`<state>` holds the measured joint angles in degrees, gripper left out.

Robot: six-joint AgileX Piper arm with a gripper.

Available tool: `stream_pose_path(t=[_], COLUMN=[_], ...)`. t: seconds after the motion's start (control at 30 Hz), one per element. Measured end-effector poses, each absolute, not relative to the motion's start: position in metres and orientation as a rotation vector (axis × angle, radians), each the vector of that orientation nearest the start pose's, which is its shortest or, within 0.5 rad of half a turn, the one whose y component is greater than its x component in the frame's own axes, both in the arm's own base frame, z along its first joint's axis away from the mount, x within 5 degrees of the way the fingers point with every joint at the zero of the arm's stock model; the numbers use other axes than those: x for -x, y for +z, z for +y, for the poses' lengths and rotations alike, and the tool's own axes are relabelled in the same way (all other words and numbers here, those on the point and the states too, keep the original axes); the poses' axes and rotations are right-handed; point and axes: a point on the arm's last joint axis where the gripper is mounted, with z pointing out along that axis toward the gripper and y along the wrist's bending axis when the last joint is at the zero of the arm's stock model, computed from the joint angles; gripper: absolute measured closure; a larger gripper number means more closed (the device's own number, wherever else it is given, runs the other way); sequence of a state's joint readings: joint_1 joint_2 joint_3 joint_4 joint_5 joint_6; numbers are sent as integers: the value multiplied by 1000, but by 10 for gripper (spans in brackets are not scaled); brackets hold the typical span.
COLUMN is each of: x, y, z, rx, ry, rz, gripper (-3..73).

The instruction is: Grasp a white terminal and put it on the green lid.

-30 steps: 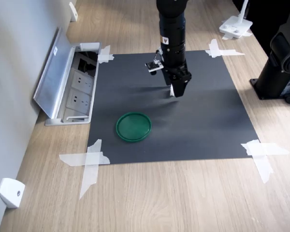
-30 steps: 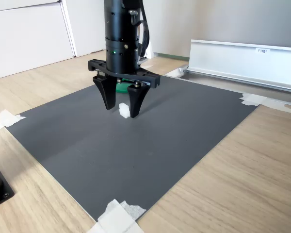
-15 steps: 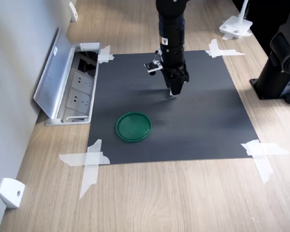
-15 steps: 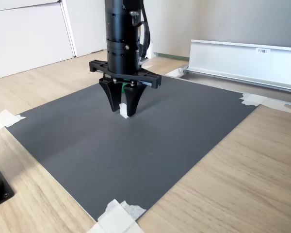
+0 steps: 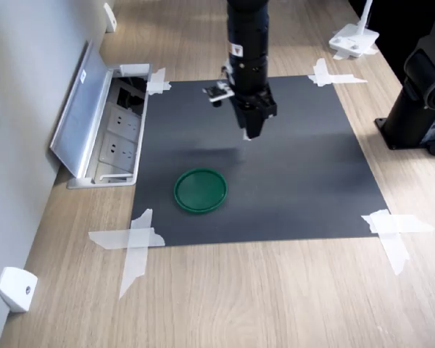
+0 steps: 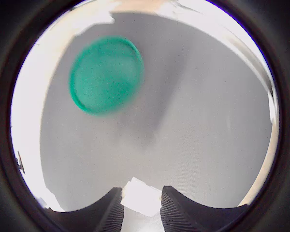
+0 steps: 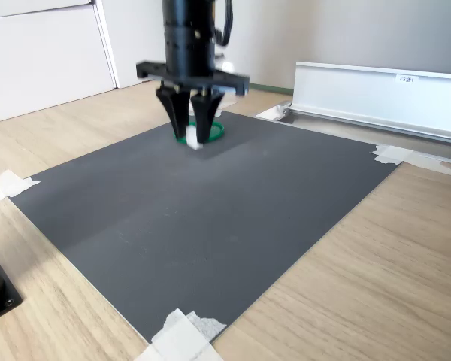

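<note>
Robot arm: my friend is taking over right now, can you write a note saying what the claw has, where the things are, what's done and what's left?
Gripper: shut on the white terminal, which shows pinched between the fingers in the wrist view.
Terminal: lifted clear of the black mat, not over the lid.
Green lid: flat on the mat, nothing on it, toward the first exterior view's lower left from the gripper.
Done: the terminal is grasped and raised.
Left: carry it over the lid, lower it, open the gripper, and back away.
</note>
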<state>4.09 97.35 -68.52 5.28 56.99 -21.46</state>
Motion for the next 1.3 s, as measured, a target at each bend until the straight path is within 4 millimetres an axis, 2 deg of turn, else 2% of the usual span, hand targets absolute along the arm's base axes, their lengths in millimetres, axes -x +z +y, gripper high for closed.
stream_pose_path(t=[0.13, 0.3, 0.53, 0.73, 0.83, 1.1, 1.2, 1.3], x=[-344, -367, -385, -389, -389, -389, -388, -384], y=[233, 218, 201, 200, 201, 201, 205, 228], z=[57, 77, 83, 86, 86, 86, 86, 83], rx=[691, 758, 755, 732, 750, 752, 751, 732], ry=[93, 104, 107, 139, 146, 147, 143, 130], rz=[2863, 2860, 2851, 2815, 2808, 2808, 2800, 2737], gripper=[396, 397, 398, 393, 351, 68, 46, 104])
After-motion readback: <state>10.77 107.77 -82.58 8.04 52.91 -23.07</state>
